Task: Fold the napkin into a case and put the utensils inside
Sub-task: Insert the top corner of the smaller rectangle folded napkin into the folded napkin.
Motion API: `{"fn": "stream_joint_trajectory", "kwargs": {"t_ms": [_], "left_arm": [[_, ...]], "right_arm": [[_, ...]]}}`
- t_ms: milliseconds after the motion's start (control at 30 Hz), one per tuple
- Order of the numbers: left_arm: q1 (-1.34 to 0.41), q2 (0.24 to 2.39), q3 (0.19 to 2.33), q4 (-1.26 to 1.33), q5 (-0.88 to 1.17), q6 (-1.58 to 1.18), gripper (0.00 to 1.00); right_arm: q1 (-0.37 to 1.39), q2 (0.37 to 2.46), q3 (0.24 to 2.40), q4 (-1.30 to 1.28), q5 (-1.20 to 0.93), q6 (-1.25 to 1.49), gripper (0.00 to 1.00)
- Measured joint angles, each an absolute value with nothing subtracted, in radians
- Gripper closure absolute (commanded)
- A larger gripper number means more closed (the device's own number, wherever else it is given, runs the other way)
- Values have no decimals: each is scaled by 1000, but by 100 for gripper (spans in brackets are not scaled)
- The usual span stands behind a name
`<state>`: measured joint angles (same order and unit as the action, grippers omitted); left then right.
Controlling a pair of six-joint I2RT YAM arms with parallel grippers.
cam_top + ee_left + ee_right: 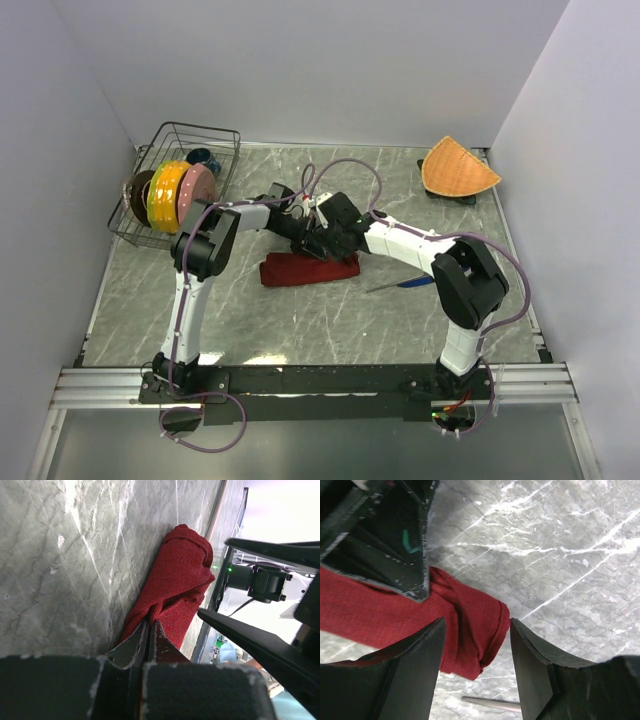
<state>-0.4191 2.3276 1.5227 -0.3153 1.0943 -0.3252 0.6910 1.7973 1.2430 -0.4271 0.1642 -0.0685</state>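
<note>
The dark red napkin [310, 270] lies folded into a thick strip at the table's middle. My left gripper [150, 623] is shut on a fold at the napkin's [180, 575] far edge. My right gripper [477, 625] is open, its fingers on either side of the napkin's [470, 615] rolled end without pinching it. Both grippers meet over the cloth's far edge in the top view, left gripper [306, 240] and right gripper [326, 246]. The blue-purple knife [412, 283] lies on the table right of the napkin. A slim silver tip [490, 703] shows below the cloth. The fork is not clearly in view.
A wire dish rack [222, 140] with coloured plates [170, 195] stands at the far left. An orange woven fan-shaped mat [458, 168] lies at the far right corner. White walls close in the table on three sides.
</note>
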Motion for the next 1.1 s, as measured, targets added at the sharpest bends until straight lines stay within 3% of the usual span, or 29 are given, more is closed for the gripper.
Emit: {"fn": "stream_joint_trajectory", "kwargs": {"t_ms": [233, 600, 1100], "left_arm": [[-419, 2328, 1526, -321, 1094, -319, 99], [-419, 2328, 1530, -331, 1093, -303, 99], [-419, 2328, 1532, -336, 1092, -300, 99]], "right_arm": [[691, 1846, 1243, -427, 211, -85, 40], [704, 1876, 1240, -378, 301, -100, 53], [771, 1891, 1160, -250, 434, -162, 62]]}}
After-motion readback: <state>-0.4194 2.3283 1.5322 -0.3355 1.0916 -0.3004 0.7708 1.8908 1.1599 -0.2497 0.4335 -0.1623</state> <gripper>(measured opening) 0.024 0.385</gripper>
